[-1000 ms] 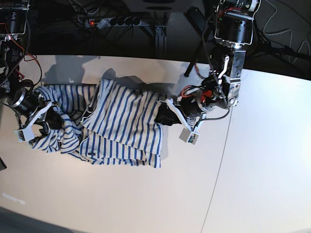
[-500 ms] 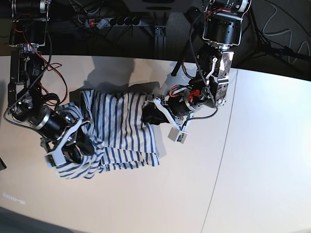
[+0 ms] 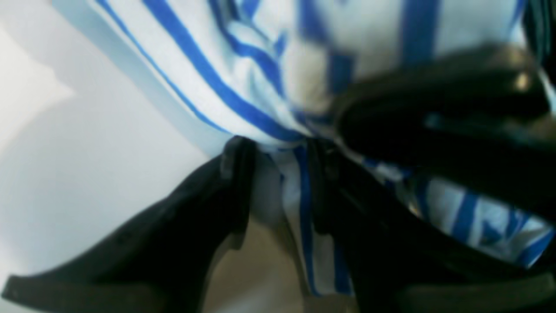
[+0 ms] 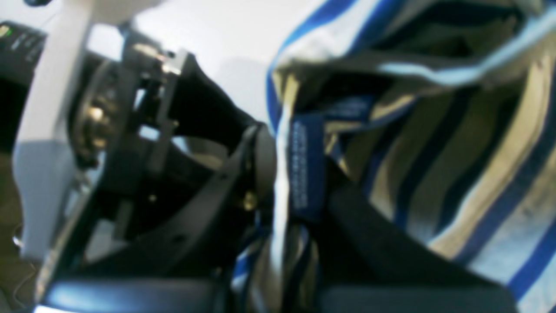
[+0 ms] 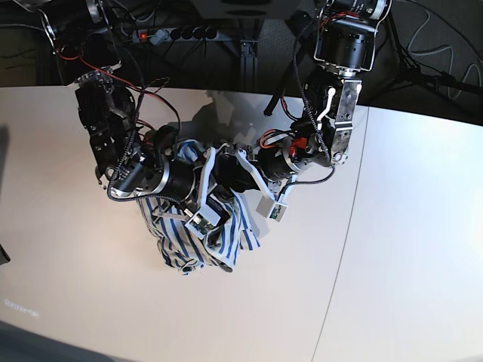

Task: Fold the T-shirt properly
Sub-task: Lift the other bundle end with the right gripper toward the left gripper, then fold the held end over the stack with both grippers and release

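The T-shirt (image 5: 240, 225), white with blue stripes, hangs bunched in a heap between my two grippers over the middle of the table. My right gripper (image 5: 205, 205) is shut on a fold of it. The right wrist view shows that gripper (image 4: 295, 174) pinching a hem with a dark blue tag (image 4: 306, 165). My left gripper (image 5: 232, 178) is part open around another edge, close beside the right one. In the left wrist view the black fingers (image 3: 234, 174) of that gripper (image 3: 280, 150) stand apart with a striped fold (image 3: 217, 52) between them. Most of the shirt's shape is hidden in the bunch.
The white table (image 5: 90, 302) has a seam (image 5: 343, 249) running down its right part. A power strip (image 5: 173, 32) and cables lie behind the table's back edge. Both arms cross above the table's centre.
My right arm has swung from the table's left side to the centre, carrying its end of the shirt to the left gripper. The shirt went from spread out to a bunched heap.
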Robot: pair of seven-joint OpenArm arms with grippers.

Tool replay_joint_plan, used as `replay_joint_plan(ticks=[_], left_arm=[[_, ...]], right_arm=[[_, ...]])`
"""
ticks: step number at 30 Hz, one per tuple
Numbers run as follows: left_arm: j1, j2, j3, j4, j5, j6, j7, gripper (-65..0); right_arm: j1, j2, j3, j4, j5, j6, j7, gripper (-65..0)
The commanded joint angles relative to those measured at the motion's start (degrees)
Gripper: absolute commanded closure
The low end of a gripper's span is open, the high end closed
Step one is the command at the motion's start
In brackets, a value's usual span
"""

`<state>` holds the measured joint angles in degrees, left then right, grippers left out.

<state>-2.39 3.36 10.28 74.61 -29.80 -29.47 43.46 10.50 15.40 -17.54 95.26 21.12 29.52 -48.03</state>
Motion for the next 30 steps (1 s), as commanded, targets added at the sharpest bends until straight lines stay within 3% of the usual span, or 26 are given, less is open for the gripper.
replay_joint_plan(ticks=[1,3,7,9,14,16,24,26,29,30], left_arm=[[-0.02,0.13,0.26,-0.07,1.99,0.09,2.64,-25.1],[0.00,0.11,0.24,-0.07,1.99,0.09,2.64,-25.1],[-0.35,0.11,-0.39,-0.04,1.70,0.09,3.04,-25.1],[-0.52,0.11,-1.49,0.09,1.03,0.07,3.34,-25.1],[-1.31,0.09,-6.03,0.22,-0.28,-0.04,5.49,-25.1],[-1.46,-0.11,-8.11,0.33,-1.36,-1.55,5.88,-25.1],[-1.38,-2.64,-12.24,1.22,-3.87,-2.73,6.97,-25.1],[-1.33,-3.96,-12.24,3.26,-3.87,-2.73,7.48,-24.9],[-1.09,-5.64,-12.24,9.73,-3.87,-2.78,8.17,-22.4],[-1.09,-6.12,-12.24,12.24,-3.87,-2.78,8.50,-20.8]], right_arm=[[1.40,0.09,0.24,1.01,0.66,1.53,1.60,0.0],[1.40,0.11,0.22,1.01,0.72,1.53,1.73,-0.3],[1.38,0.11,0.22,1.01,0.72,1.57,1.73,-33.5],[1.40,0.09,0.22,1.01,1.57,1.57,1.81,-41.4],[1.44,-0.02,0.22,1.22,7.04,1.60,1.79,-41.8],[1.44,-0.20,0.22,1.70,8.83,1.60,1.77,-41.8],[4.13,-0.35,0.22,2.45,12.50,1.62,2.38,-41.8],[5.99,-0.33,0.31,2.43,10.91,1.60,2.91,-41.5],[8.35,-0.31,1.16,2.32,3.02,1.57,7.34,-40.8],[9.05,-0.33,1.68,2.19,-0.26,1.57,9.33,-36.5]])
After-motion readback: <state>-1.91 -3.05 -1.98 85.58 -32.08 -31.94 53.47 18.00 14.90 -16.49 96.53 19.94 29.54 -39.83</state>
